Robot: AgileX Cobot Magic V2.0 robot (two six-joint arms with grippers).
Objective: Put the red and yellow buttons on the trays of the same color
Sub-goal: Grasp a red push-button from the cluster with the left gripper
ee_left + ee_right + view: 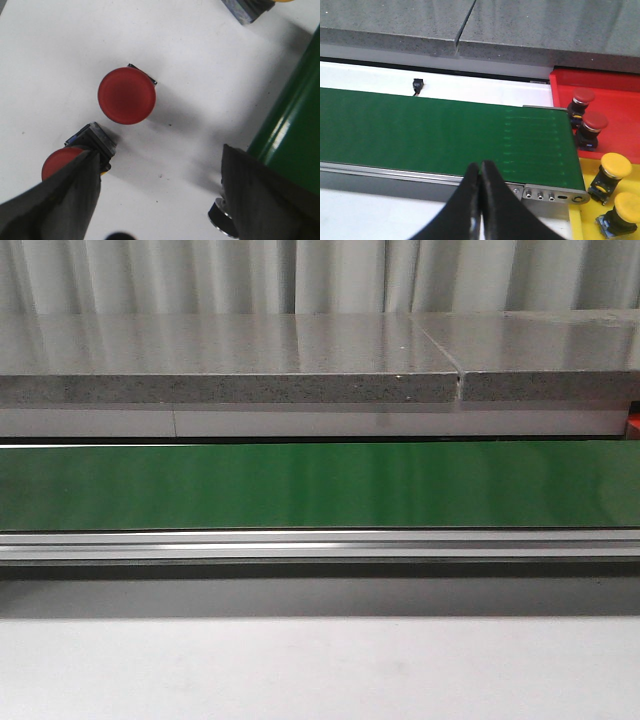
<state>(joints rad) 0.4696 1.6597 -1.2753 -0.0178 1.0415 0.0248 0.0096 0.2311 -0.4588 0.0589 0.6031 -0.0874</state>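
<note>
The left claw (160, 200) stands with its fingers apart above the white bench (60, 60); one red button (126, 95) sits upright ahead of it, a second red button (62, 161) lies tipped beside one finger. The right claw (479, 200) is closed on nothing above the green conveyor belt (445, 130); two red buttons (587, 122) stand on the red tray (615, 95), two yellow buttons (615, 167) on the yellow tray (587, 220).

Green belt (320, 485) bare — red tray (615, 107) holds two buttons, room beside.
</note>
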